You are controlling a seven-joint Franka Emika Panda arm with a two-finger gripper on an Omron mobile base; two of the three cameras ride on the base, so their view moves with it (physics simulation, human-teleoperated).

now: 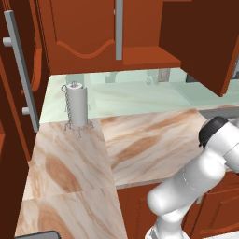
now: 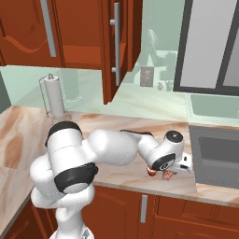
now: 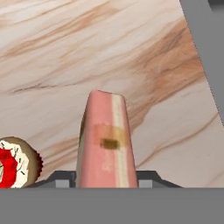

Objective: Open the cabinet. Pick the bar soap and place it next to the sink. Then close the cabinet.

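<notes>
The bar soap (image 3: 106, 140), a pinkish block with a pale stripe, stands on end between my finger tips, and my gripper (image 3: 106, 180) is shut on it. In the right base view my gripper (image 2: 171, 173) hangs low over the marbled counter near its front edge, just left of the dark grey sink (image 2: 219, 154), with the soap (image 2: 167, 176) under it. Whether the soap touches the counter I cannot tell. The sink's rim (image 3: 205, 48) crosses the hand view's upper right. The cabinet (image 1: 84, 28) has its right door (image 1: 200, 42) swung open; that door (image 2: 113, 46) shows edge-on in the right base view.
A red-and-white cupcake (image 3: 15, 162) sits on the counter close beside the soap, also visible as the cupcake (image 2: 151, 172) under the wrist. A paper-towel holder (image 1: 77, 105) stands at the back left. The tall dark unit's handle (image 1: 21, 70) juts out at far left.
</notes>
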